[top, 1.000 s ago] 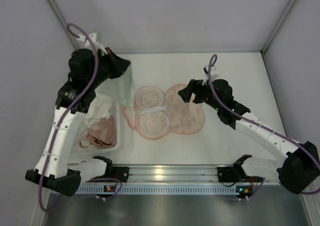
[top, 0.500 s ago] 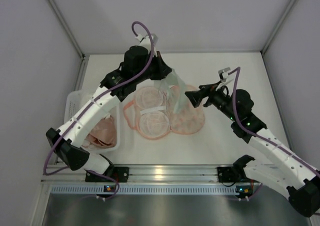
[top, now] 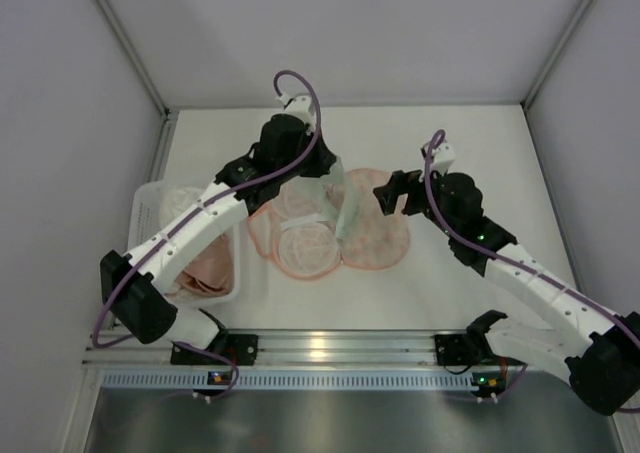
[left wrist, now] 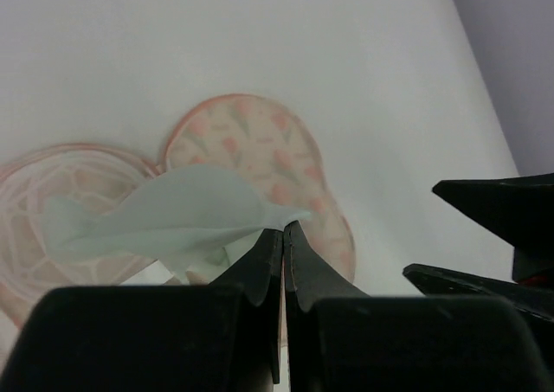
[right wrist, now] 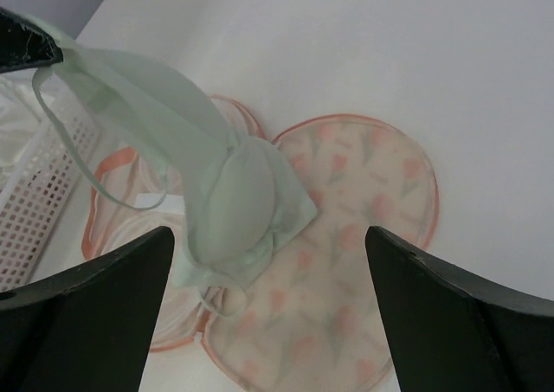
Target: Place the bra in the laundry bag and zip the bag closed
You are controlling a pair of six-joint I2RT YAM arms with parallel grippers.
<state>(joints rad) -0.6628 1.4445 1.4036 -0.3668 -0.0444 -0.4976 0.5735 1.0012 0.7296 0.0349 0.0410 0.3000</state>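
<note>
Over the last second the left pincer (left wrist: 283, 232) has swung away from the basket (top: 143, 213) to the middle of the worktop (top: 480, 153), bringing the bra (right wrist: 234, 197) with it. In the last half second it has come a touch nearer the arm bases, while the right pincer (top: 388, 195) has turned in beside it. On the worktop the basket sits at the left edge, close beside the bag (top: 380, 235). The bag lies open and flat in the middle, its floral half to the right and its mesh half, crossed by a whitish band, to the left. The bra (pale mint here, not pink) hangs from the left pincer, whose fingers are pressed together on a fold of its fabric. Its cup points downward over the join of the two halves, and whether its lower edge touches the bag I cannot tell. The right pincer stands with its fingers spread wide and holds nothing, just beside the hanging bra and over the floral half. The step in hand looks like delivery of the bra into the bag, with the zip not yet begun. The next move probably calls for lowering the bra until it settles within one half's rim. After that comes letting go with nothing trailing over the zip edge, so the other half can fold over cleanly.
</note>
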